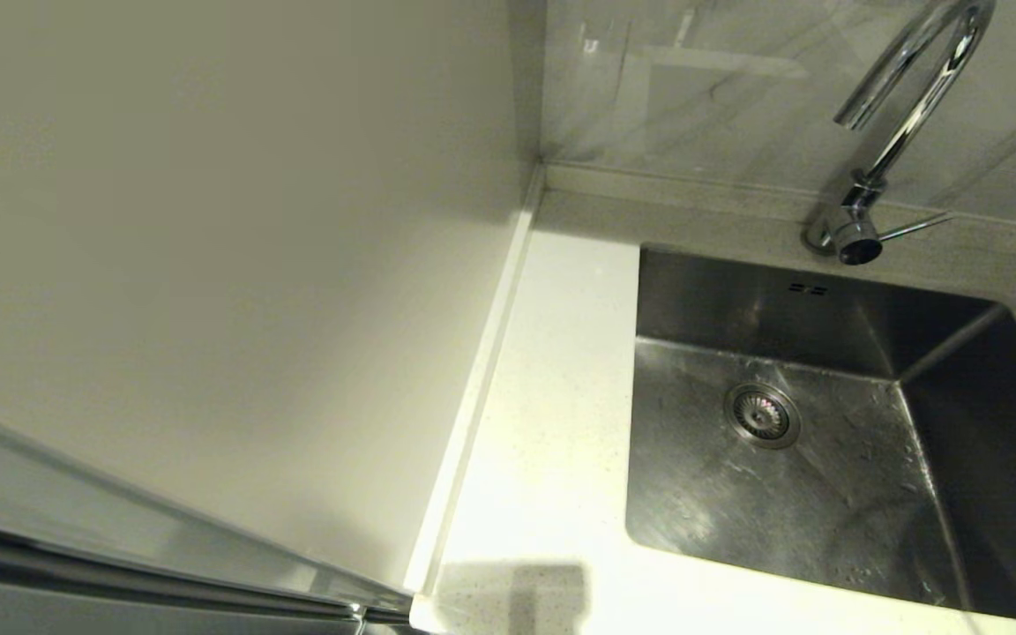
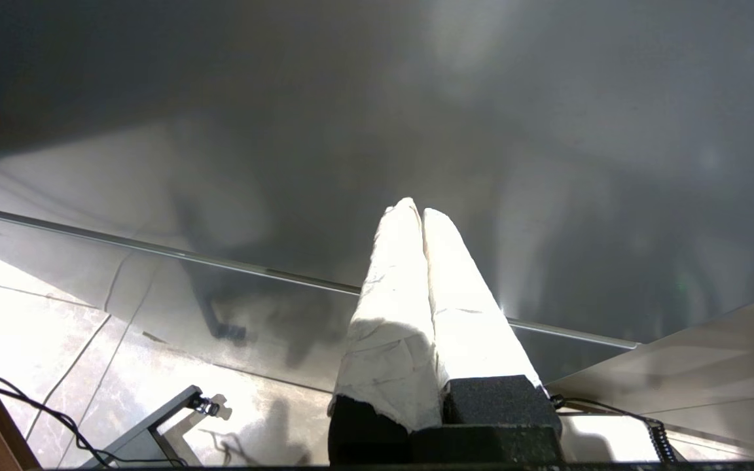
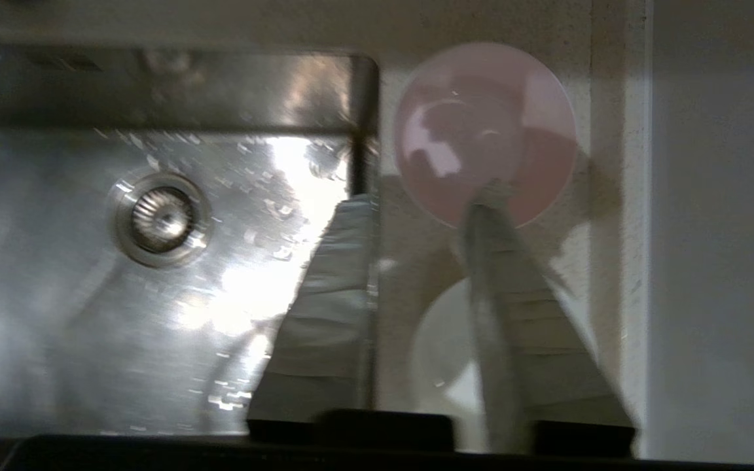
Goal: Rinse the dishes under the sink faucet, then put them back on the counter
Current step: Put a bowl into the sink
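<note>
Legible text: none.
We find no lettering, label, brand, number or sign on the sink (image 1: pixel 825 476), the faucet (image 1: pixel 905 115), the counter (image 1: pixel 552 370) or the pink bowl (image 3: pixel 485 134); the wrist views show none either.
</note>
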